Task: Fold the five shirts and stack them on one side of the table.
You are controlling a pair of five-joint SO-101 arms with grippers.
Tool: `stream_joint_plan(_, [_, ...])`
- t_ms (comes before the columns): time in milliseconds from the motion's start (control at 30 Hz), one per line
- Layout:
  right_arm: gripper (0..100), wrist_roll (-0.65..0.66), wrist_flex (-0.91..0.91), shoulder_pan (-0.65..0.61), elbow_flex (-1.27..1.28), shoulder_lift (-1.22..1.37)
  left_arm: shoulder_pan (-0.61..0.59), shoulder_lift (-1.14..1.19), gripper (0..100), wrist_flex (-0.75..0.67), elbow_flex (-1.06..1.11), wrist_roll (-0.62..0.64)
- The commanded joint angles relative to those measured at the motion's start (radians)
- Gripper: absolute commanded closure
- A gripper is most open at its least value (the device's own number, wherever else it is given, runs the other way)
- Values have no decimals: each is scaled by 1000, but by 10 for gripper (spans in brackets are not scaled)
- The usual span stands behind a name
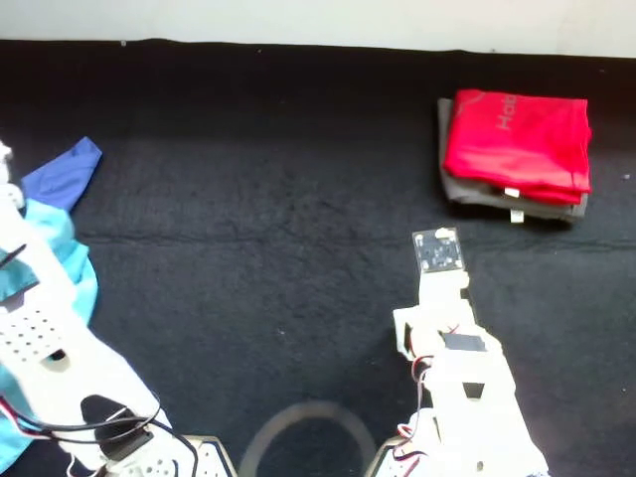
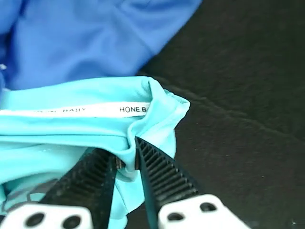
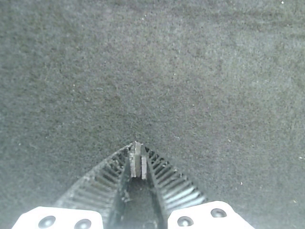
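my left gripper [image 2: 127, 161] pinches the cyan shirt [image 2: 62, 138], far left; the stack [image 1: 517, 149] lies far right, nearer my pressed-together right gripper [image 3: 138, 161].

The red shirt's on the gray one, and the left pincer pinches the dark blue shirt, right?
No: the left wrist view shows the left pincer pinching the turquoise shirt, not the dark blue shirt. The red shirt tops the gray shirt.

We see a dark felt-covered bench [image 1: 298, 258], pale wall [image 1: 298, 20] beyond its far edge, faint grey ring [image 1: 308, 406] at its near edge.
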Motion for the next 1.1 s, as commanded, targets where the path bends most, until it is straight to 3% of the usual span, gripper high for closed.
stream_joint_plan(0, [985,-3,-21,-5,2,-8,133,-199,991,8,-41,48])
stream_joint_plan(133, [985,-3,-21,-5,2,-8,329,-409,991,8,-41,78])
stream_joint_plan(267, [985,-5,-21,-5,2,-8,604,-605,991,6,-41,78])
stream_joint_plan(367, [985,-5,-21,-5,2,-8,819,-673,991,5,-41,78])
stream_joint_plan(467, [985,-5,-21,-5,2,-8,944,-673,991,5,-35,77])
stream_joint_plan(800, [985,-3,-21,-5,2,-8,963,-673,976,0,375,71])
stream_joint_plan(967, [985,-3,-22,-5,2,-8,934,-674,804,0,533,71])
stream_joint_plan(1067, [985,-3,-22,-5,2,-8,883,-684,780,2,556,71])
